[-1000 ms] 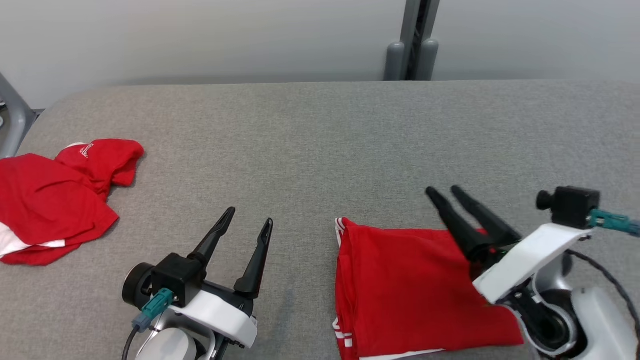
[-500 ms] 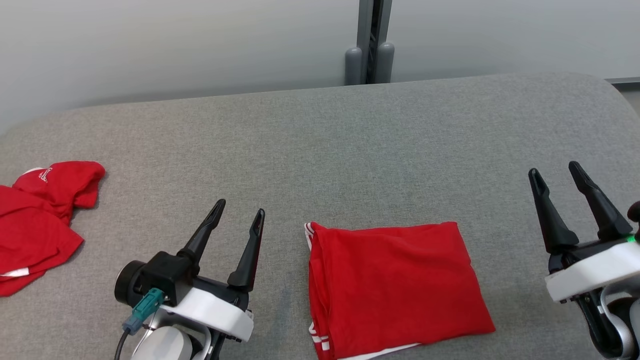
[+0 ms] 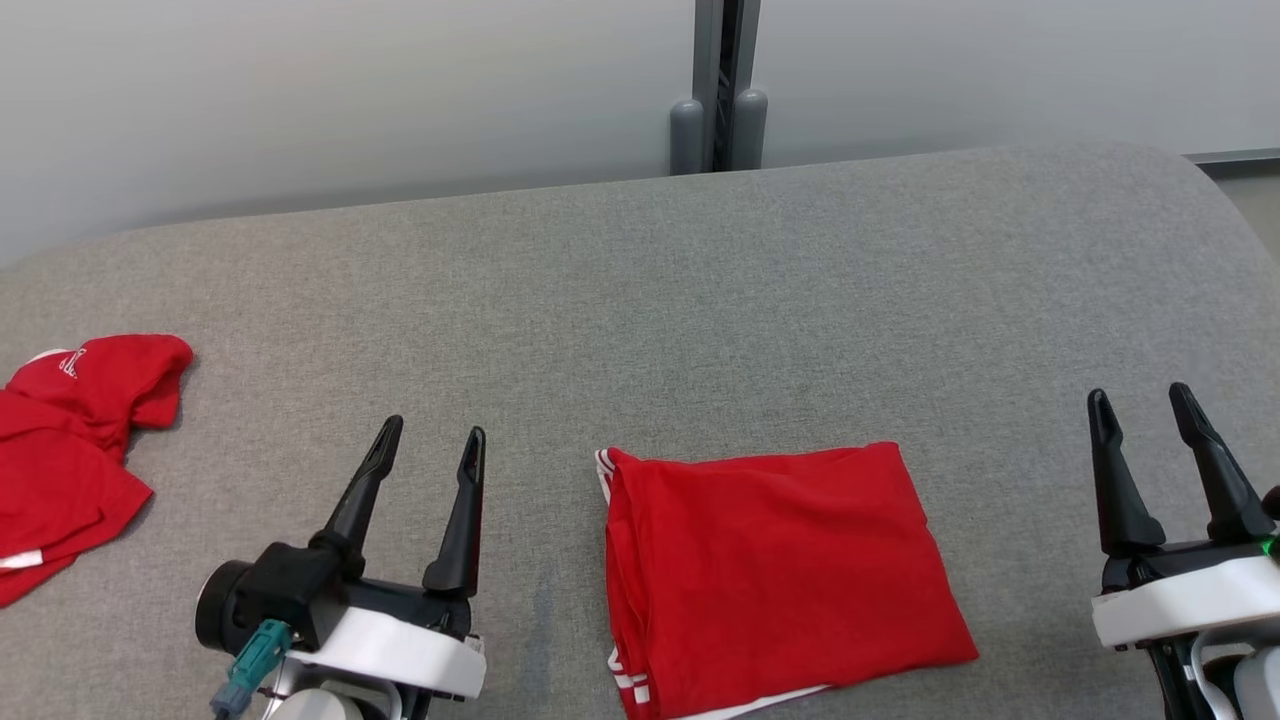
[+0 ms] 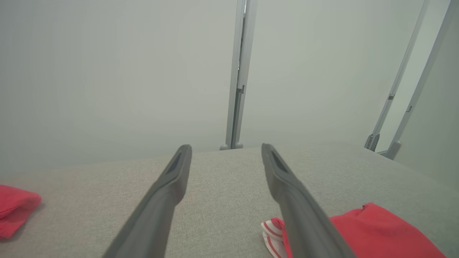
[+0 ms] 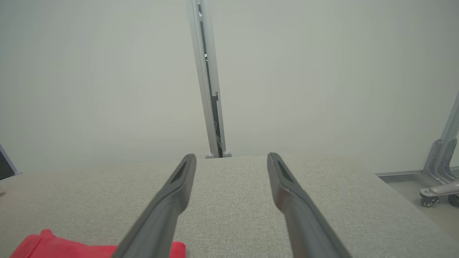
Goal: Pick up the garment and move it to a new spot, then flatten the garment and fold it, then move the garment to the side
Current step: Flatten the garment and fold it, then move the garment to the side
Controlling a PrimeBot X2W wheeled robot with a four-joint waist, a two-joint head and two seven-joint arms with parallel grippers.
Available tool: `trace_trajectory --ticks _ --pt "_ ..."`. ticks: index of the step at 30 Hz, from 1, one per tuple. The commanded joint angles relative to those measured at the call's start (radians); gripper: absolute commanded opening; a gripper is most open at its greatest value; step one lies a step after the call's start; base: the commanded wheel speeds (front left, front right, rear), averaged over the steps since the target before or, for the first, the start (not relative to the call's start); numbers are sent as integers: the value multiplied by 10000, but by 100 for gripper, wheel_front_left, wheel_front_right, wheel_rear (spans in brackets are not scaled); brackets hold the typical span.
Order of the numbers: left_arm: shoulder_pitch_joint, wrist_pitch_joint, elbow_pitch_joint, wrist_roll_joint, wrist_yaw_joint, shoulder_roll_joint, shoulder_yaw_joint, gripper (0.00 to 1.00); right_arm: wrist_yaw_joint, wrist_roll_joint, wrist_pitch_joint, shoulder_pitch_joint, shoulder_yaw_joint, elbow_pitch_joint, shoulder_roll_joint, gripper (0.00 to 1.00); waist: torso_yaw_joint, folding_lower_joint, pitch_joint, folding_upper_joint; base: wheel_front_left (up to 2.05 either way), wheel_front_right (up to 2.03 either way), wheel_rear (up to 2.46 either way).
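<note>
The left pincer [image 3: 434, 431] and the right pincer [image 3: 1139, 394] both stand spread wide and pinch nothing, their fingers pointing toward the far side of the grey table [image 3: 700, 300]. Between them lies the folded garment [image 3: 780, 570], red and flat on the table, touching neither pincer. Its long axis runs from one pincer toward the other, slightly skewed. The edge with white stripes [image 3: 604, 468] faces the left pincer. Well out past the left pincer's outer side lies a crumpled red garment [image 3: 70, 440] with white lettering [image 3: 66, 362] too small to read. The left wrist view catches the striped corner just beside its right finger. The right wrist view takes in a caster wheel [image 5: 426, 201] on the floor beyond the table's right end.
</note>
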Motion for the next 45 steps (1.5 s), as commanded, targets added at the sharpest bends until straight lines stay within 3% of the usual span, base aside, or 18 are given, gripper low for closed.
trace_trajectory --ticks 1,6,13,36,45 --pt "177 -41 -87 155 -115 -71 181 100 -4 -125 -107 93 4 103 -18 100 19 0 -7 -1 0 0 0" --pt "650 -42 -268 654 -525 -588 818 100 -4 -225 -199 -17 63 310 15 100 164 0 -3 -1 0 0 0" --pt "777 -43 -473 983 -795 -806 1195 100 -4 -443 -201 -87 56 124 -86 100 480 0 85 -1 0 0 0" --pt "765 -43 -337 770 -625 -818 1011 100 -4 -410 -195 -82 138 317 -158 100 543 0 110 -1 0 0 0" --pt "458 -43 -260 801 -708 -817 955 100 -4 241 -26 -122 489 1378 -6 100 684 0 486 -1 0 0 0"
